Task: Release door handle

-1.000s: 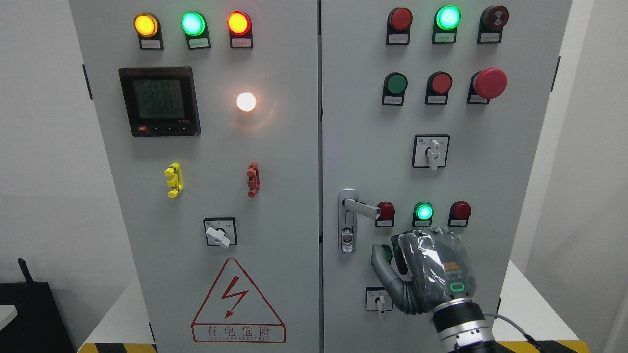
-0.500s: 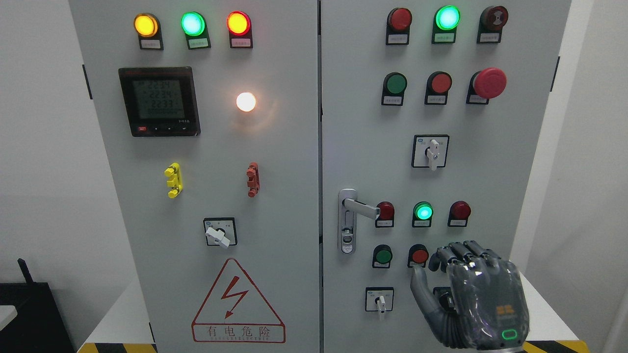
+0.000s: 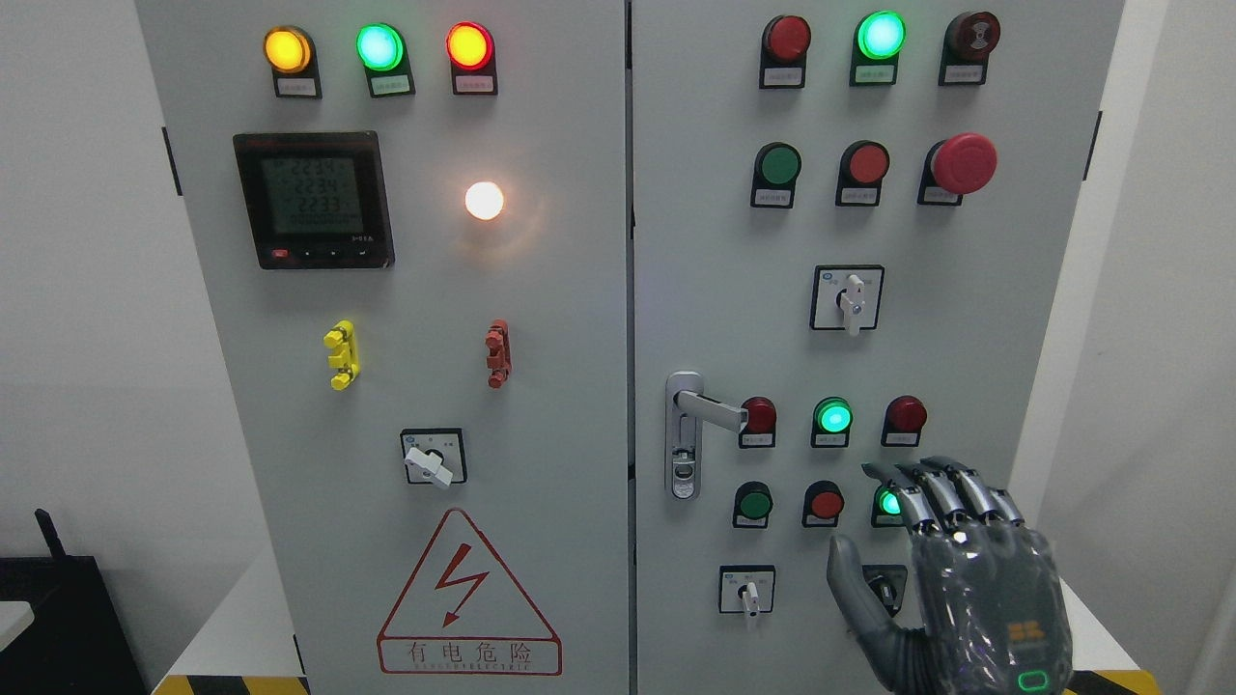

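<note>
Right, the robot's grey, plastic-wrapped right hand [image 3: 966, 579] hangs at the lower right of the pale grey metal electrical cabinet [image 3: 579, 290], its fingers [image 3: 941, 492] stretched straight up and spread loosely, thumb out to the side, holding nothing at all. The fingertips overlap a lit green round button [image 3: 886, 503] low on the right-hand door, and the thumb lies just beside a small black-and-white rotary switch [image 3: 884, 587], which the hand partly hides.

The silver lever door handle [image 3: 710, 407] sits well apart from the hand, up and to the left, near the seam between the two doors. Its lever points out to the right, roughly level, above a keyhole in the long silver backplate [image 3: 684, 454]. Nothing touches it.

Between handle and hand there is a dark green round button [image 3: 752, 503] and a red round button [image 3: 827, 503]. Above those, a row of red, lit green and red lamps.

On the left door, a black digital meter with a lit display [image 3: 314, 200], a glowing white lamp [image 3: 484, 200], and a red-edged triangular lightning warning sign [image 3: 468, 594] (Chinese characters beneath). No left arm shows.
</note>
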Available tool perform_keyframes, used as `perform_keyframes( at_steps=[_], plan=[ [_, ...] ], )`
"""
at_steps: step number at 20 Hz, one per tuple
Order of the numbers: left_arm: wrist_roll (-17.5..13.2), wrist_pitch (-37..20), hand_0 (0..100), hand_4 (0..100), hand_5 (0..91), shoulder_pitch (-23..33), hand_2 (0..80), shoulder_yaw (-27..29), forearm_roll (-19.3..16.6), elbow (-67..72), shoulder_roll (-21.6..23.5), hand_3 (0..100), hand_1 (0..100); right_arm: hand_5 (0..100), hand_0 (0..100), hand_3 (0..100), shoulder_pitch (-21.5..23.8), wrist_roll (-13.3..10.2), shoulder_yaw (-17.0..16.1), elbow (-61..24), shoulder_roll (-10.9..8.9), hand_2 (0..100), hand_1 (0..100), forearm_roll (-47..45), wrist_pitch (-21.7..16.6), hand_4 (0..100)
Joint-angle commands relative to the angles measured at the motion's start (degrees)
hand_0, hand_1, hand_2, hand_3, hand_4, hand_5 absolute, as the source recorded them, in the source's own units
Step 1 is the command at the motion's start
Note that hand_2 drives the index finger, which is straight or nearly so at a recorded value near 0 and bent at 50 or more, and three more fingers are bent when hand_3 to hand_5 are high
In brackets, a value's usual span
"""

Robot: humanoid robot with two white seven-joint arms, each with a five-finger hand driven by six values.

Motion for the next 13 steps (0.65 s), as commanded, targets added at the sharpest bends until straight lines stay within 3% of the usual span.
perform_keyframes(
  at_steps=[1,13],
  plan=[
    [0.0,0.0,12,0,0.0,0.0,0.0,1.1,0.0,0.0,0.0,0,39,0,56,0,0.3,-0.1,-2.1,-1.2,0.51,0,14,-0.2,0.0,0],
    [0.0,0.0,12,0,0.0,0.0,0.0,1.1,0.0,0.0,0.0,0,39,0,55,0,0.3,-0.1,-1.9,-1.2,1.04,0,15,-0.2,0.0,0]
  ],
)
